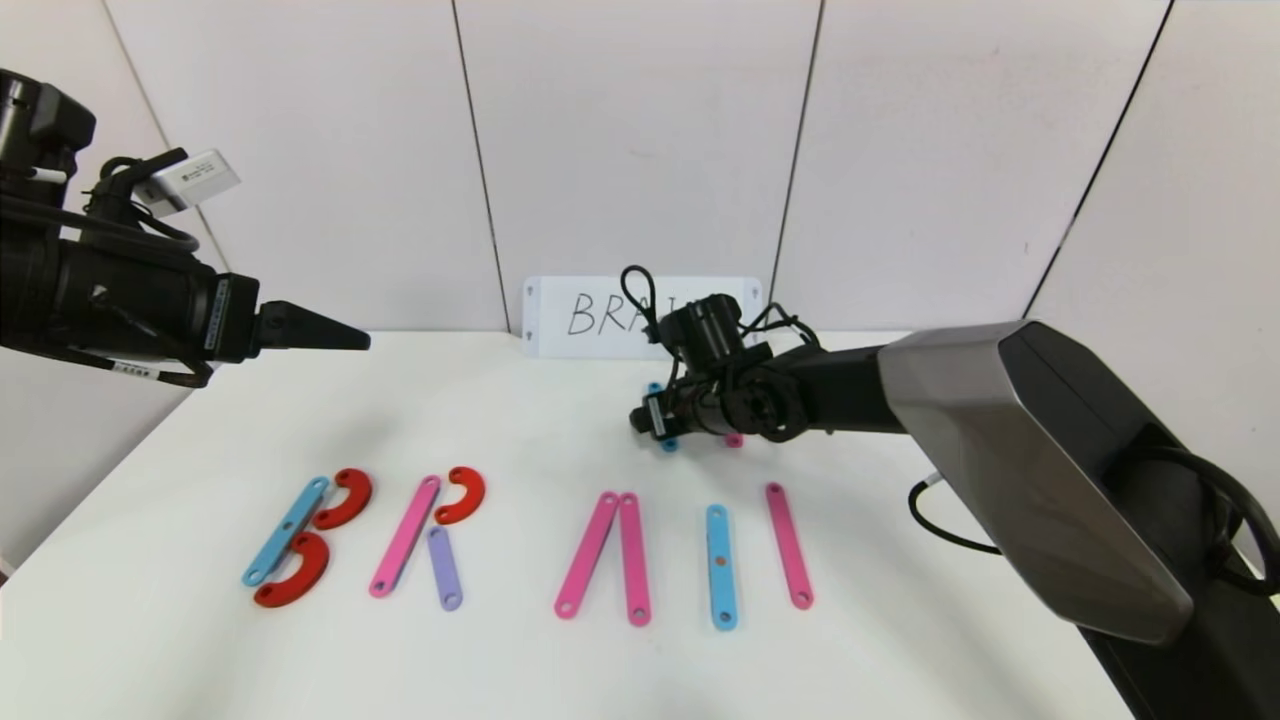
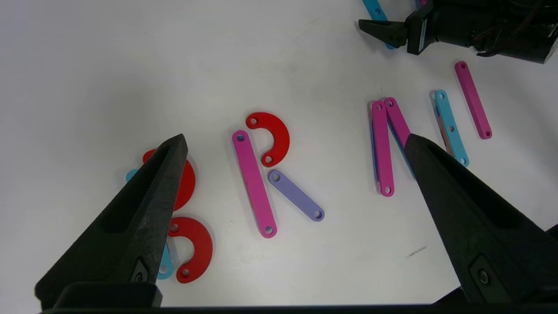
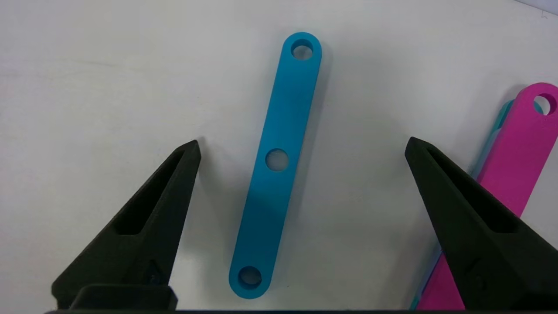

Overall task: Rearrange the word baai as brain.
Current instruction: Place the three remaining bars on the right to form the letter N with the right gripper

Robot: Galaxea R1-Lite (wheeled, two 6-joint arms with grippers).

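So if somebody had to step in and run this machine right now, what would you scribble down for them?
Right pincer: open, over a spare blue strip at the back of the table near the BRAIN card; nothing held. A pink strip lies beside it.
Left pincer: open, empty, raised above the left end of the row.
Front row, left to right: B (blue strip, two red curves), R (pink strip, red curve, purple strip), A as two pink strips with no crossbar, I in blue, then one pink strip.
Left: finish the N; perhaps the A's bar.
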